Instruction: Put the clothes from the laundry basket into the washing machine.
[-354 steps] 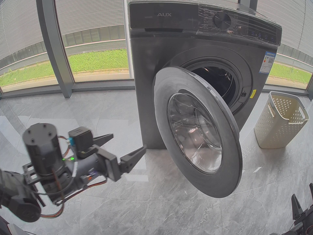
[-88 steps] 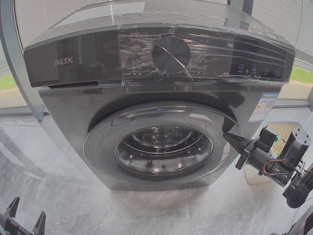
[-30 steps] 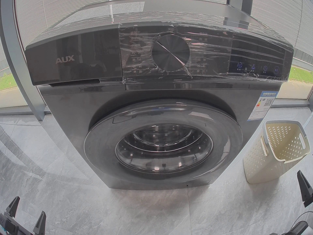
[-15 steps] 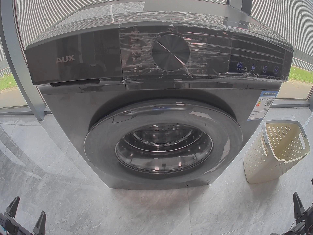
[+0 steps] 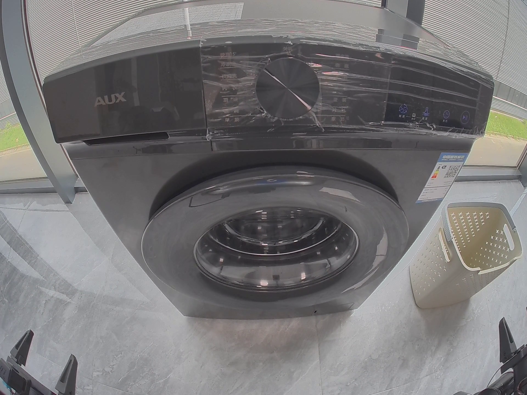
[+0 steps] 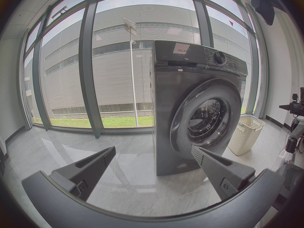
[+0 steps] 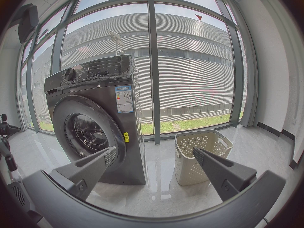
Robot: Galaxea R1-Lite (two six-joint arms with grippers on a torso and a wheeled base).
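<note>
Left claw (image 5: 48, 351) is hanging low at 7 o'clock, fingers spread wide, gripping nothing. Right claw (image 7: 154, 151) is sitting low at 5 o'clock, also spread wide and gripping nothing. Both are hovering over the grey tiled floor (image 5: 230, 357), well apart from the machine and the basket.

Washing machine (image 5: 263, 154) is standing at 12 o'clock on the floor, its front facing 6 o'clock. Its round door (image 5: 167, 242) is sitting shut against the front, with the drum showing through the glass. The dial (image 5: 287, 88) is sitting mid-panel under wrinkled plastic film.

Laundry basket (image 5: 436, 281) is standing on the floor at 3 o'clock of the machine, just beside its front corner but not touching it. It is standing upright, mouth pointing up, with its long axis running roughly 9 to 3, handle slots on the short ends. I can see no clothes inside it.

Tall windows (image 5: 110, 6) are running behind the machine at 12 o'clock, with grass and a grey building showing beyond.
</note>
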